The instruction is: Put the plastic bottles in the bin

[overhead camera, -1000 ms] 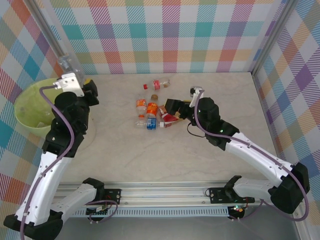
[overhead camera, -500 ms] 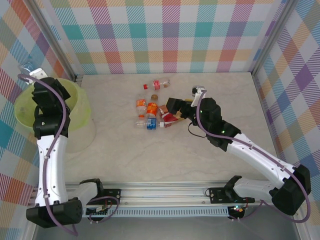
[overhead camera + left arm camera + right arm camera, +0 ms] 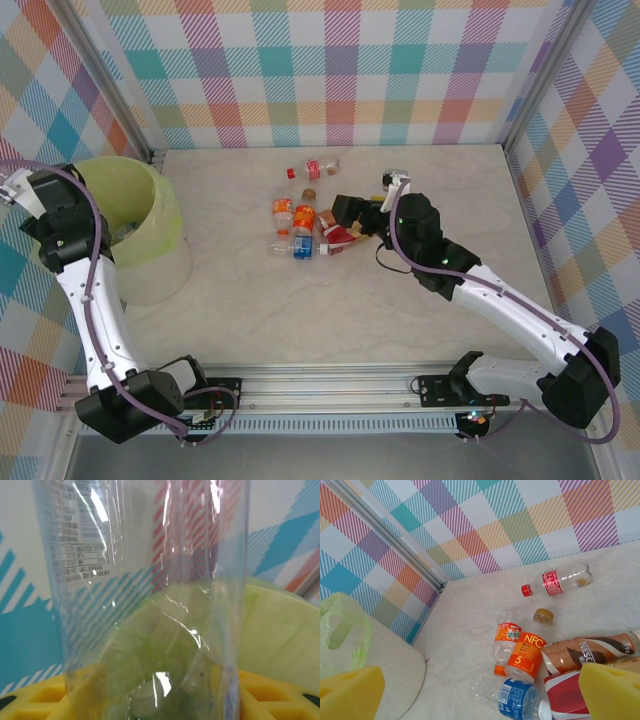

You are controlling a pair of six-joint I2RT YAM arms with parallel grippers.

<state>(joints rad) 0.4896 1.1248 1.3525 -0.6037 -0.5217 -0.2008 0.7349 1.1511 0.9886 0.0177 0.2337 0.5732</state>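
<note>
Our left fingers flank a clear bottle at the lime-lined bin; we cannot tell whether they grip it. The other bottles lie clustered on the worktop. Our right fingers stand spread wide and empty, hovering just right of that cluster.

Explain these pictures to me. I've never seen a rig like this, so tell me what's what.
These are two robot arms bolted to a table. One picture looks down from above; the other two come from a small camera on each wrist. A cluster of small plastic bottles lies mid-table, and a bin with a lime-green liner stands at the left. The left gripper is by the bin with a clear bottle between its yellow pads; whether it is gripped I can't tell. The right gripper hangs open over the cluster, holding nothing.
</note>
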